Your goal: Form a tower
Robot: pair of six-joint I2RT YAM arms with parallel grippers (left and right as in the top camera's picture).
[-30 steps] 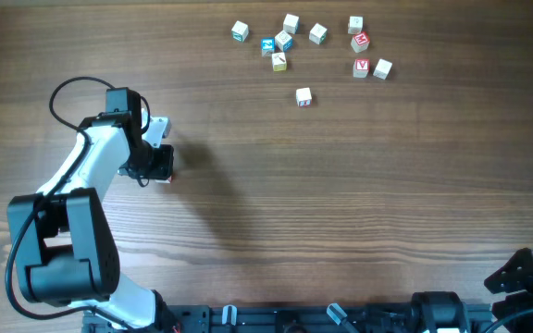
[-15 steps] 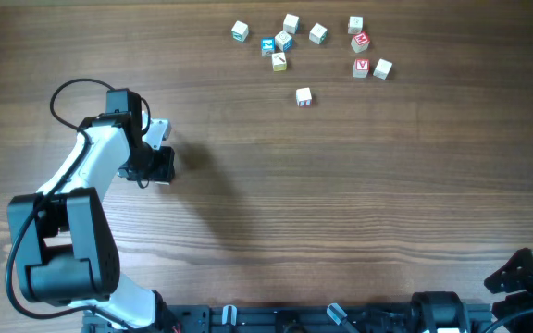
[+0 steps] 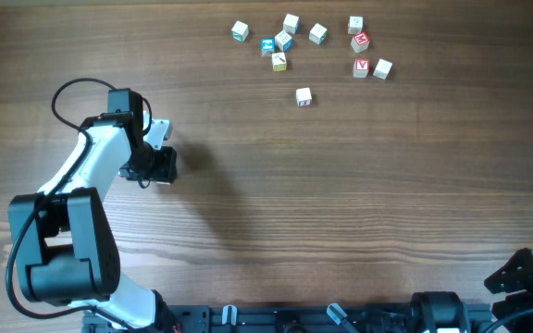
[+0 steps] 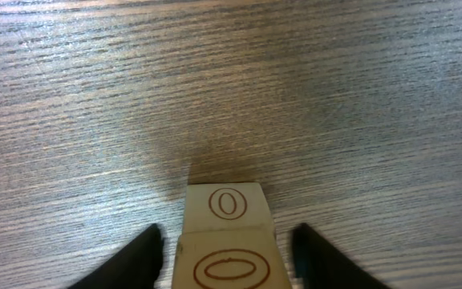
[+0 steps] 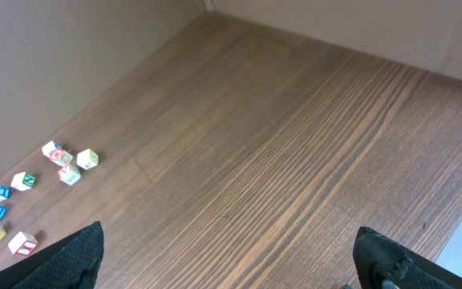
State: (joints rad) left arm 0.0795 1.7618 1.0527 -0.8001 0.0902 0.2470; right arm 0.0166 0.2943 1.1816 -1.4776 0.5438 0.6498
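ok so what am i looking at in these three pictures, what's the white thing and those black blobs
It is a robot with two arms at a wooden table. One picture looks down from above, and the white thing is the left arm. The other two come from cameras on the wrists, so the black blobs are each tool's own fingers. The left tool stands open either side of the tower of small printed cubes, not gripping it. The right tool is open and empty. Loose cubes lie farther off.

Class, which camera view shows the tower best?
The left wrist view: the tower sits close up, stacked cubes with oval prints. Overhead, the left claw largely hides it; the right wrist view misses it.
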